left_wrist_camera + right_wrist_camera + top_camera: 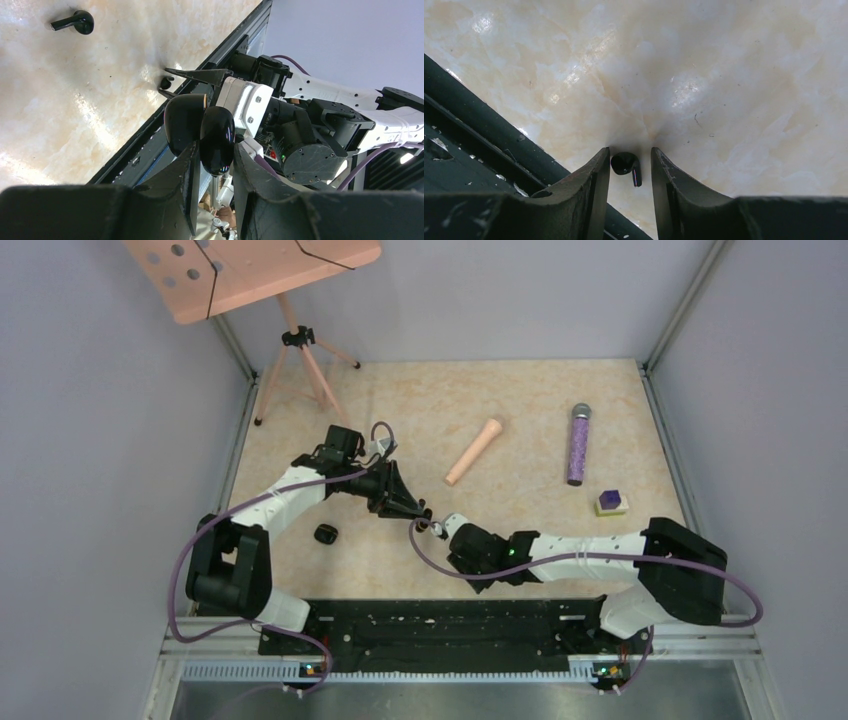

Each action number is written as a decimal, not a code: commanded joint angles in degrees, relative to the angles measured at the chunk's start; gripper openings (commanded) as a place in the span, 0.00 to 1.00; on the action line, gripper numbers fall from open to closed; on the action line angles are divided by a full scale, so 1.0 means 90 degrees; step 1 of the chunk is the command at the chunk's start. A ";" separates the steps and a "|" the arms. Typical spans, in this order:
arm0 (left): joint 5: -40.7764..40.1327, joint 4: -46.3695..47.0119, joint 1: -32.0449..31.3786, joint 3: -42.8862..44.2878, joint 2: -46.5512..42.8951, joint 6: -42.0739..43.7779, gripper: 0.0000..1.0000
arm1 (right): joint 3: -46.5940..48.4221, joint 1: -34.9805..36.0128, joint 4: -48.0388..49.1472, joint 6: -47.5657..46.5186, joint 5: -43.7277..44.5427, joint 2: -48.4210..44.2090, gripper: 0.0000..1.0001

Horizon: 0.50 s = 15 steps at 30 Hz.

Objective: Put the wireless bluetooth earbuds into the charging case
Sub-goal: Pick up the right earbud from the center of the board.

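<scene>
Left gripper (421, 512) clenched on the charging case (217, 135), lid hinged open, held off the surface (724, 75) near its near edge. Right gripper (630, 150) released, its fingers straddling one earbud (624, 163) that lies on the surface beside the near rail (474, 140). No contact apparent, though the margins are slim. Second earbud (75, 22) lies loose, well apart.

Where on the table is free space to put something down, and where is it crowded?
Free: the far strip of the table behind the peach stick and purple microphone; also the gap between those two. Crowded: near middle, where the left hand with the charging case meets the right hand around an earbud.
</scene>
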 commanded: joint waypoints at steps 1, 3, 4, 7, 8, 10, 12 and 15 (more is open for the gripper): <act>0.0146 0.0129 0.0006 -0.0013 -0.0238 0.0075 0.00 | 0.0172 -0.0054 -0.0160 -0.0124 -0.0223 0.0003 0.35; 0.0148 0.0133 0.0006 -0.0023 -0.0232 0.0075 0.00 | 0.0196 -0.0056 -0.0230 -0.0139 -0.0269 0.0013 0.35; 0.0143 0.0138 0.0006 -0.0032 -0.0234 0.0073 0.00 | 0.0198 -0.0051 -0.0253 -0.0138 -0.0270 0.0004 0.35; 0.0155 0.0140 0.0006 -0.0033 -0.0233 0.0074 0.00 | 0.0226 -0.0051 -0.0294 -0.0142 -0.0306 0.0034 0.35; 0.0156 0.0138 0.0008 -0.0033 -0.0232 0.0073 0.00 | 0.0243 -0.0059 -0.0309 -0.0145 -0.0307 0.0046 0.34; 0.0155 0.0138 0.0007 -0.0033 -0.0240 0.0073 0.00 | 0.0273 -0.0058 -0.0359 -0.0146 -0.0287 0.0089 0.31; 0.0158 0.0133 0.0006 -0.0037 -0.0237 0.0078 0.00 | 0.0292 -0.0059 -0.0378 -0.0148 -0.0241 0.0124 0.25; 0.0158 0.0138 0.0006 -0.0043 -0.0217 0.0073 0.00 | 0.0314 -0.0057 -0.0370 -0.0150 -0.0168 0.0176 0.25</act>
